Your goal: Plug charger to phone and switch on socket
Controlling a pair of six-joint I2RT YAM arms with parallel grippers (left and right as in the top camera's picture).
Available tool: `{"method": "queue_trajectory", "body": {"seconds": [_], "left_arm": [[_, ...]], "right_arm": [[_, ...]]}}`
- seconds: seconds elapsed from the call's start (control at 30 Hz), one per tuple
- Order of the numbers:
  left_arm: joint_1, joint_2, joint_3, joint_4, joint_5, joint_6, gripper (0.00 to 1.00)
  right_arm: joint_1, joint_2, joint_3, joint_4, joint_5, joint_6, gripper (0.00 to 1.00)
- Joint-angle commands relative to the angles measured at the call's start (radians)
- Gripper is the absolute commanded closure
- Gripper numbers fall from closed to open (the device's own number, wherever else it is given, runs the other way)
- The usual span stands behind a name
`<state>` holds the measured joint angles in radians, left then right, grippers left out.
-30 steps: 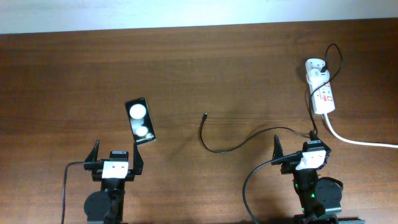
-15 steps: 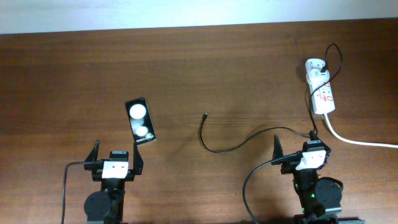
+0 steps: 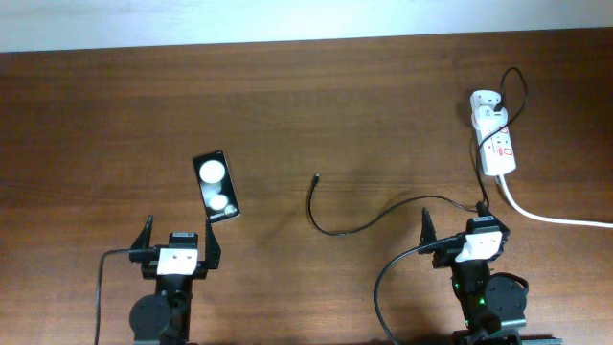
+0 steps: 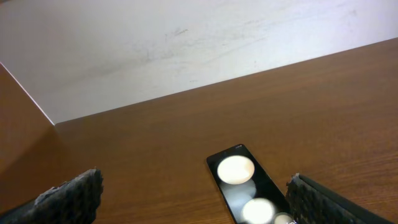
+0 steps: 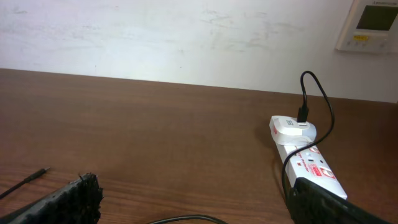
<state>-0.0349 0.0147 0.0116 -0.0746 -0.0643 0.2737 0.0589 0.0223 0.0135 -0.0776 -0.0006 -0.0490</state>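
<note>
phone (image 3: 216, 187) and charger (image 3: 340, 233) tip lie well apart

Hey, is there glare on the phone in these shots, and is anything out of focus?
Overhead view: two round glare spots on the phone, the rest evenly lit and sharp. Left wrist view: the same two spots, with the near fingertips looking soft. Right wrist view: the socket is evenly lit, no glare.

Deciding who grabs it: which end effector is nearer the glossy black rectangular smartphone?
Left. The left end effector sits close before the smartphone; the right end effector is far off to its right.
</note>
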Motion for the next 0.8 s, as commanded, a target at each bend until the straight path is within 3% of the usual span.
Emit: {"method": "queue_trajectory", "body": {"seconds": [0.0, 0.3, 0.43, 0.77], "left_arm": [[0.005, -0.009, -0.002, -0.006, 0.020, 0.008, 0.01], [0.005, -0.009, -0.002, -0.006, 0.047, 0.000, 0.01], [0.005, -0.009, -0.002, 0.061, 0.051, -0.097, 0.01], [0.005, 0.002, 0.087, 0.047, 0.155, -0.105, 0.01]], "right_arm": [[0.007, -0.007, -0.008, -0.002, -0.006, 0.004, 0.01], [0.007, -0.007, -0.008, -0.002, -0.006, 0.004, 0.01], [0.007, -0.007, -0.008, -0.002, -0.006, 0.004, 0.01], [0.007, -0.007, -0.008, -0.002, -0.006, 0.004, 0.01]]}}
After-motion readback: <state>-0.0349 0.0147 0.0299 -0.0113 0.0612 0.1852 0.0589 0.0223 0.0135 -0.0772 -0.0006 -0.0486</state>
